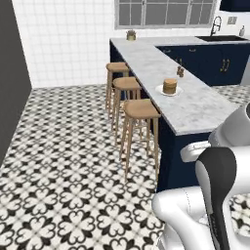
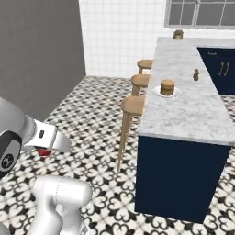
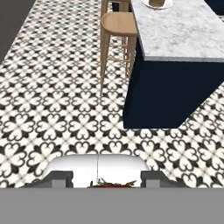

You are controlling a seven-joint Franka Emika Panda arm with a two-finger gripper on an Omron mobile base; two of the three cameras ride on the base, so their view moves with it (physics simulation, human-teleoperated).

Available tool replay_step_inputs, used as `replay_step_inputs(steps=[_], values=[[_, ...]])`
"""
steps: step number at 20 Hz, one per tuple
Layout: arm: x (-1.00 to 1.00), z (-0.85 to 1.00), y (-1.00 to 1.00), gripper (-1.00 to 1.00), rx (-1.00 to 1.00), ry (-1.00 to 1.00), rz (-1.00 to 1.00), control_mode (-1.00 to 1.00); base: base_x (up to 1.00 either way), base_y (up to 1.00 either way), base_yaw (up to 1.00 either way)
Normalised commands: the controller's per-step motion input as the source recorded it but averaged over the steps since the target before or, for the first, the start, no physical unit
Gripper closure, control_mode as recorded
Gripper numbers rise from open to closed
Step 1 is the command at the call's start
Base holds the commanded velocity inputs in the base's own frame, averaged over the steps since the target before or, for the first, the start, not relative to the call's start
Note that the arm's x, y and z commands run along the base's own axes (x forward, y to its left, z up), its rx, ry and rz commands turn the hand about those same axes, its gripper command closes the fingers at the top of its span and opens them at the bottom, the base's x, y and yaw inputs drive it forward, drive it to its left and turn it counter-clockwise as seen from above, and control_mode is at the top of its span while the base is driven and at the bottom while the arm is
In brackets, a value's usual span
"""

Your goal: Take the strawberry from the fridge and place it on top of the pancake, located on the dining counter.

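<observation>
- The strawberry [image 3: 113, 184] sits between the two dark fingertips [image 3: 60, 179] at 6 o'clock in the hand view: a red sliver with green leaves on top, mostly cut off by the view's lower edge.
- In the right base view a patch of the same red [image 2: 44, 152] shows under the white hand at 9 o'clock.
- The claw [image 3: 107, 181] is clenched on the strawberry, a fingertip just beside it on each side.
- The arm is folded low, with the hand held above the patterned floor [image 3: 57, 109], looking forward and down toward the bench [image 3: 183, 35] end.
- The pancake [image 2: 167, 87], a short golden-brown stack on a little white plate [image 2: 158, 92], stands on the marble bench near its stool-side edge, well apart from the claw.
- In the left base view the pancake [image 1: 170, 86] lies at about 1 o'clock, with small brown shakers [image 1: 180, 72] just beyond it.
- Three round wooden stools [image 1: 141, 108] line the bench's 9 o'clock side.
- A small jar [image 2: 178, 34] stands at the bench's far end.
</observation>
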Motion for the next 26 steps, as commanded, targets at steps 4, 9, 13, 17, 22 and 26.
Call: replay_step_inputs(steps=[4, 9, 13, 17, 22, 26], values=[[0.00, 0.00, 0.00, 1.00, 0.00, 0.00, 0.00, 1.00, 0.36, 1.00, -0.58], [0.00, 0.00, 0.00, 1.00, 0.00, 0.00, 0.00, 1.00, 0.36, 1.00, -0.58], [0.00, 0.00, 0.00, 1.00, 0.00, 0.00, 0.00, 1.00, 0.42, 1.00, -0.57], [0.00, 0.00, 0.00, 1.00, 0.00, 0.00, 0.00, 1.00, 0.51, 1.00, -0.57], [0.00, 0.00, 0.00, 1.00, 0.00, 0.00, 0.00, 1.00, 0.51, 1.00, -0.56], [0.00, 0.00, 0.00, 1.00, 0.00, 0.00, 0.00, 1.00, 0.35, 0.94, -0.62]])
